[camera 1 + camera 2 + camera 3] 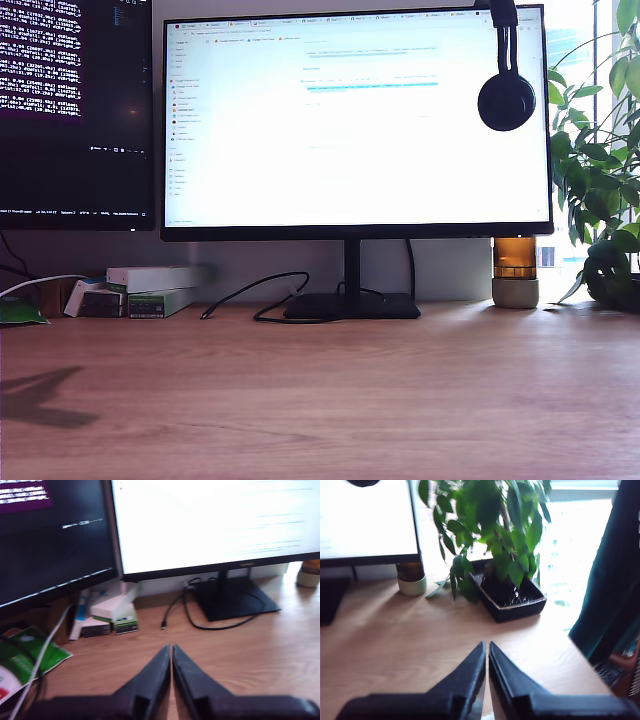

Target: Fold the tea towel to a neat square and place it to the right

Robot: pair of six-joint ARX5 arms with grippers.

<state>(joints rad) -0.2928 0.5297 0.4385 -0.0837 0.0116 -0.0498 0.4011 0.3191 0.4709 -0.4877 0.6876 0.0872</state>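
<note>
desk [400, 400] | 2 monitors [355, 120] | headphones [506, 100] | plant [600, 160] | boxes [150, 290]

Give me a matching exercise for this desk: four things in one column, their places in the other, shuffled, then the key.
Things:
1. headphones
2. potted plant
3. stacked boxes
4. black cable

Places:
A. on the desk beside the monitor stand
B. under the dark screen, at the exterior view's left
C. hanging on the bright monitor's upper corner
D. at the exterior view's right edge

Pairs: 1-C, 2-D, 3-B, 4-A
</note>
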